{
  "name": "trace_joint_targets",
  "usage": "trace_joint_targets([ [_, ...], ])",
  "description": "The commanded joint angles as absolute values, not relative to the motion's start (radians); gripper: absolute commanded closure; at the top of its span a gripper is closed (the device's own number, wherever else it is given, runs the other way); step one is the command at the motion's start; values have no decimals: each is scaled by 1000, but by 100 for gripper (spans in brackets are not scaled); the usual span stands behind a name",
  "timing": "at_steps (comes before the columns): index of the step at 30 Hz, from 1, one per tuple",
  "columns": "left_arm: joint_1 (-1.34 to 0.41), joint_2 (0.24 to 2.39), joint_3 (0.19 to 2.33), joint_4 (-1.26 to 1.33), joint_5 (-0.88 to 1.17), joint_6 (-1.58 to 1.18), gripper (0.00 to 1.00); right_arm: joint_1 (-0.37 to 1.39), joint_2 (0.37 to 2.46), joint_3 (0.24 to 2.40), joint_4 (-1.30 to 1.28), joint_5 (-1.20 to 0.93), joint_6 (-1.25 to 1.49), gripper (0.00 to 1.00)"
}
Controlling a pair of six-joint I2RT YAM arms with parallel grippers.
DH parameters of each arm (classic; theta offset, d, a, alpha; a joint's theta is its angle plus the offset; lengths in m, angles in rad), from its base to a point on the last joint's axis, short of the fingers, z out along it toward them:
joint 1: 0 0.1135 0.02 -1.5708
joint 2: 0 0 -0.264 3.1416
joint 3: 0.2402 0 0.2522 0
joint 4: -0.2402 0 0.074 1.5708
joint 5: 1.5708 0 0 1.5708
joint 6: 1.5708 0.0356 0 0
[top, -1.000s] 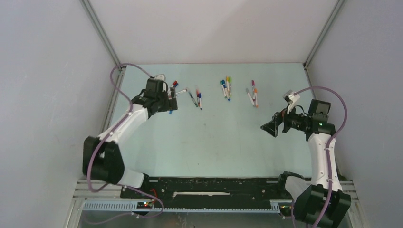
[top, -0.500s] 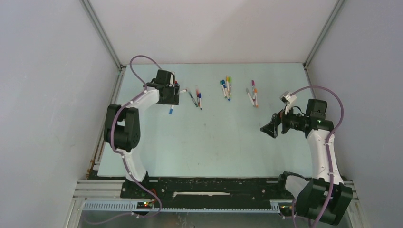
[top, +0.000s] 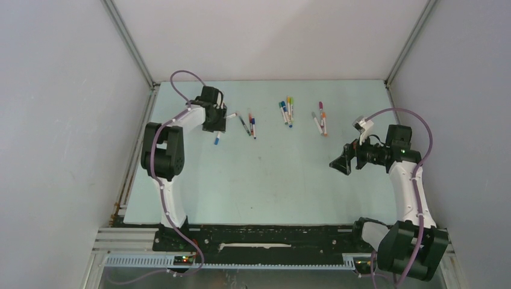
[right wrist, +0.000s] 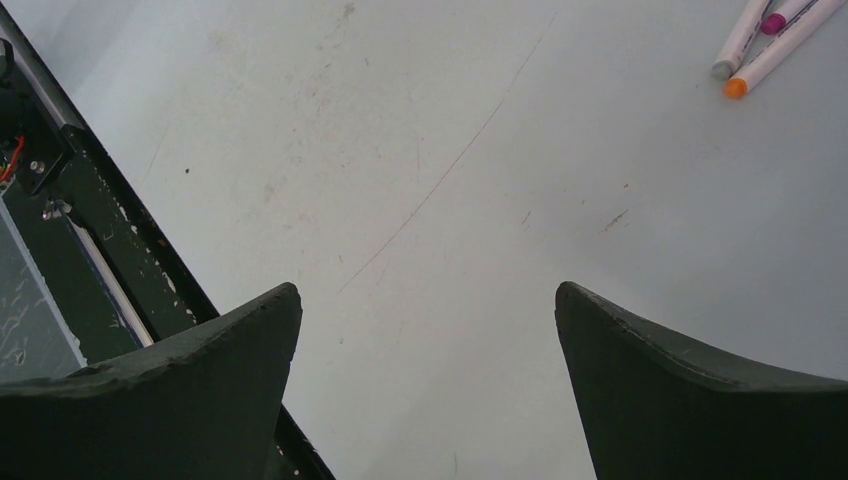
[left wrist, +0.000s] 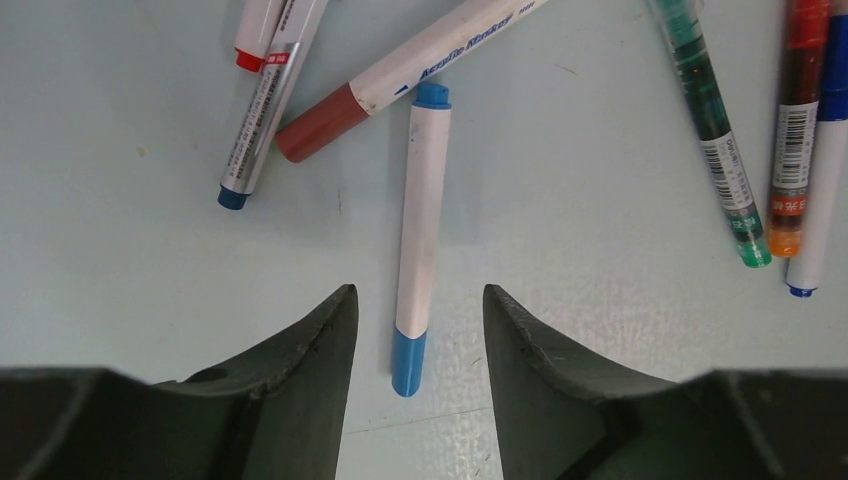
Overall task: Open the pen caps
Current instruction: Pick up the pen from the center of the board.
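Step in hand: I judge this to be the approach to a first pen; no cap looks removed yet.
Left gripper (left wrist: 414, 330): parted and empty, its jaws either side of the near end of a white pen (left wrist: 421, 220), not touching it that I can see.
Target cap: the blue cap (left wrist: 408, 362) on that pen's near end lies between the jaws; a smaller blue tip (left wrist: 432, 95) marks the far end.
Neighbouring pens: a brown-capped marker (left wrist: 400, 75) lies just beyond the far end; a green pen (left wrist: 712, 125) and an orange-tipped pen (left wrist: 790, 130) are to the right.
Right gripper (right wrist: 425, 390): wide open, holding nothing, over bare table (right wrist: 440, 200), well apart from the pens.
Other caps: a grey cap (right wrist: 722, 69) and an orange cap (right wrist: 736, 88) show far right in its view.
Next move: I would lower and close on the barrel, then bring the right arm across to pull the cap.
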State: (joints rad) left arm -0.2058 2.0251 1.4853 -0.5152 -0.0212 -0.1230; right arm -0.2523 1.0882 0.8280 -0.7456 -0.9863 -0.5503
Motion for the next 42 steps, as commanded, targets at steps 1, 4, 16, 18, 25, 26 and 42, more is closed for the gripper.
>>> trace_joint_targets([
  [1,-199,2043,1551,-551,-10,-140,48,-245,1091,877,-744,-976,-569,0],
  [4,-198,2053,1552,-557,-19,-161,48,-244,1092,877,-745,-974,-571,0],
  [16,-195,2104,1591,-617,-37,-194,54,-241,1088,880,-751,-968,-574,0],
  [18,-195,2105,1591,-628,-42,-200,56,-241,1088,882,-753,-969,-576,0],
  [25,-196,2084,1547,-638,-46,-222,69,-238,1080,885,-758,-973,-581,0],
  [26,-196,2079,1538,-636,-42,-223,72,-238,1079,886,-760,-973,-581,0],
  [42,-227,1767,1149,-399,124,-291,98,-177,1069,885,-776,-1013,-585,0],
])
